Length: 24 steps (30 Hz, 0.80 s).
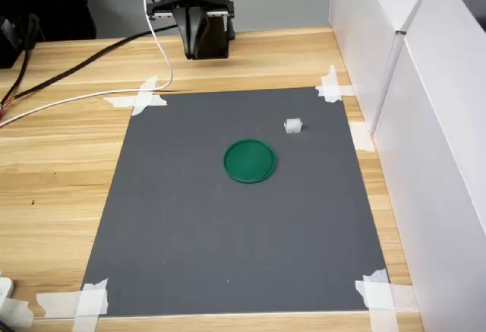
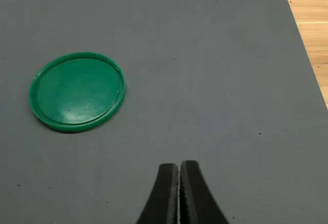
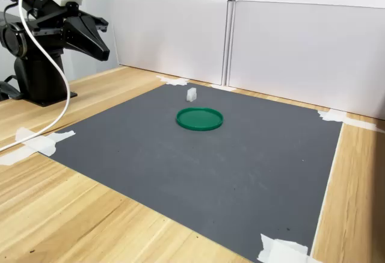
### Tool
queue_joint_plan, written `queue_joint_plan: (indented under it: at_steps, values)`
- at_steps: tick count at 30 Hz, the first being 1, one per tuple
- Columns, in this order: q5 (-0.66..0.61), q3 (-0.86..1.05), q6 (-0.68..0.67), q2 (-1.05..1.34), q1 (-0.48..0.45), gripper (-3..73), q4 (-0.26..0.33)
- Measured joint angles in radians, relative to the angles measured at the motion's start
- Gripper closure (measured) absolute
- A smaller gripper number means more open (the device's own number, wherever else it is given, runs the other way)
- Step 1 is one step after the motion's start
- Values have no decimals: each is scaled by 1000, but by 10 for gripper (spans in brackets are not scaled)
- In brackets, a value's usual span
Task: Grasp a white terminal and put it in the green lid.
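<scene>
Nothing yet done: the tiny translucent-white plastic terminal sits at the empty round dark-green plastic lid's one o'clock in the first exterior view, the black gripper aloft, jaws closed on nothing.

surfaces and finishes

green lid: smooth plastic, slight gloss. white terminal: translucent plastic. mat: matt dark grey, fine-grained. table: light wood, visible grain, low sheen. gripper: black fingers, matt. tape strips: white, papery.
</scene>
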State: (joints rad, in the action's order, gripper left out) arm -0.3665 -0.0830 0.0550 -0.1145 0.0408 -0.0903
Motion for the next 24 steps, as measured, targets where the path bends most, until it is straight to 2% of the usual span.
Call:
queue_joint_plan:
  at_steps: [15,24]
  values:
    - [-1,0,0,0,0,711,0]
    - [-132,-132,-46,-96,0,711,4]
